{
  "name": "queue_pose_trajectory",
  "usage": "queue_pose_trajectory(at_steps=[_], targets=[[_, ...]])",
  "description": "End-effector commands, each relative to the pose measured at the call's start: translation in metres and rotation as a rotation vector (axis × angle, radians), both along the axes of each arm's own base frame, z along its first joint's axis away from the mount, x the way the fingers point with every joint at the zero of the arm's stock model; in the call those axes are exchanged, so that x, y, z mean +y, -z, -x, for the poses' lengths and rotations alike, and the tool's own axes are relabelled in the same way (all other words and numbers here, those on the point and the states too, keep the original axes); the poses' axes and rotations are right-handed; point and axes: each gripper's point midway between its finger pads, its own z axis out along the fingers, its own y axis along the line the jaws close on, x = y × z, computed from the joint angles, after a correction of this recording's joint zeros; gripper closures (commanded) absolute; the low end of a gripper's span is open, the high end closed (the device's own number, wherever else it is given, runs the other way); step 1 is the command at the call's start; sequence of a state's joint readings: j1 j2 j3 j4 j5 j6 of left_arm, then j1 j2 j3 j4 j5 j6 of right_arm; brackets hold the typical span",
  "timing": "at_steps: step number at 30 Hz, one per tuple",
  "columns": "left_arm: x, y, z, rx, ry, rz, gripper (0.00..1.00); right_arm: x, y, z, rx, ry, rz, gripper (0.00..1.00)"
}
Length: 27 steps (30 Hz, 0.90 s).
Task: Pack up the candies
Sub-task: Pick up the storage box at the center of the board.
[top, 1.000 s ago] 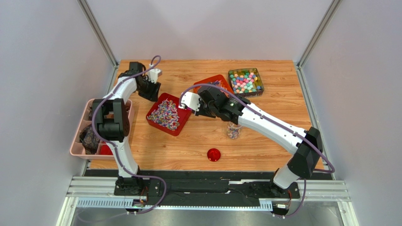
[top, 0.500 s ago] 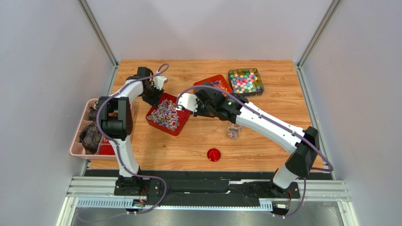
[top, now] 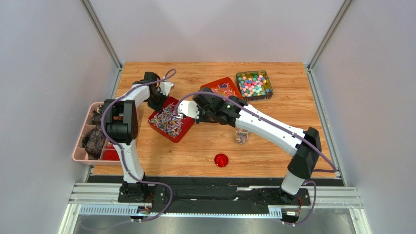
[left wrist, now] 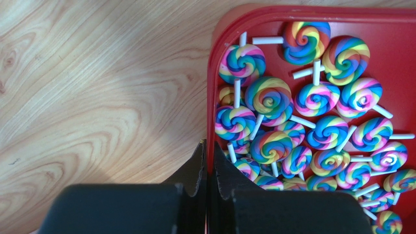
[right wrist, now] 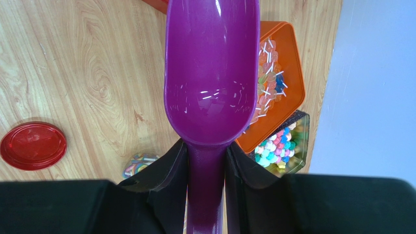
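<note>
The candies (left wrist: 268, 95) are small rainbow-swirl lollipops on white sticks, heaped in a red tray (top: 181, 135) left of the table's middle. My left gripper (left wrist: 209, 146) is shut on the tray's left rim (left wrist: 211, 97), one finger outside and one inside; from above the left gripper (top: 159, 101) sits at the tray's far corner. My right gripper (right wrist: 205, 144) is shut on the handle of a purple scoop (right wrist: 210, 73), whose bowl is empty. From above, the right gripper (top: 191, 111) hangs over the tray's right edge.
A small clear jar (top: 240, 135) holding some candies stands under the right forearm, with a round red lid (top: 221, 160) nearer the front. An orange tray (top: 222, 87) and a clear box (top: 254, 84) of coloured sweets stand at the back. A pink bin (top: 77, 146) lies at the left edge.
My left gripper has come down to the red tray and closed on its rim. The right arm has carried the scoop only a little further leftward over the tray.
</note>
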<state>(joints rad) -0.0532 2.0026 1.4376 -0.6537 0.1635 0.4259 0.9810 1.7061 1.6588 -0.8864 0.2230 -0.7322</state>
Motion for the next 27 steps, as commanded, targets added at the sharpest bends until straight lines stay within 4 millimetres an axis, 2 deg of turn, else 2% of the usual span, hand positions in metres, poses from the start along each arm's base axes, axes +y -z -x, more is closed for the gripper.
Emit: queue_pose_trajectory(at_steps=[1, 3, 5, 7, 8, 9, 15, 17, 19, 20, 22, 27], targets=[[-0.011, 0.000, 0.003, 0.026, 0.008, 0.041, 1.00, 0.011, -0.013, -0.012, -0.044, -0.025, 0.053, 1.00], [-0.015, -0.003, 0.006, 0.036, 0.013, 0.060, 1.00, 0.014, -0.006, -0.017, -0.044, -0.036, 0.106, 1.00], [-0.023, -0.008, 0.010, 0.047, 0.019, 0.100, 1.00, 0.021, -0.012, -0.022, -0.069, -0.047, 0.125, 1.00], [-0.030, -0.015, 0.011, 0.041, 0.027, 0.131, 1.00, 0.022, -0.001, -0.027, -0.077, -0.068, 0.209, 1.00], [-0.032, -0.018, 0.013, 0.046, 0.030, 0.141, 1.00, 0.025, -0.006, -0.030, -0.094, -0.075, 0.221, 1.00], [-0.036, -0.020, 0.014, 0.043, 0.037, 0.151, 1.00, 0.025, 0.005, -0.034, -0.102, -0.074, 0.279, 1.00], [-0.050, -0.036, 0.020, 0.024, 0.047, 0.171, 1.00, 0.036, 0.025, -0.053, -0.191, -0.135, 0.477, 1.00], [-0.051, -0.044, 0.019, -0.007, 0.049, 0.157, 1.00, 0.040, 0.037, -0.057, -0.207, -0.161, 0.548, 1.00], [-0.051, -0.050, 0.019, -0.035, 0.048, 0.127, 1.00, 0.044, 0.037, -0.061, -0.236, -0.161, 0.579, 1.00], [-0.050, -0.052, 0.017, -0.051, 0.046, 0.115, 1.00, 0.046, 0.045, -0.063, -0.234, -0.174, 0.606, 1.00], [-0.049, -0.057, 0.016, -0.080, 0.039, 0.081, 1.00, 0.051, 0.043, -0.067, -0.258, -0.171, 0.627, 1.00], [-0.049, -0.067, 0.011, -0.132, 0.014, 0.076, 1.00, 0.046, 0.067, -0.067, -0.232, -0.200, 0.746, 1.00]])
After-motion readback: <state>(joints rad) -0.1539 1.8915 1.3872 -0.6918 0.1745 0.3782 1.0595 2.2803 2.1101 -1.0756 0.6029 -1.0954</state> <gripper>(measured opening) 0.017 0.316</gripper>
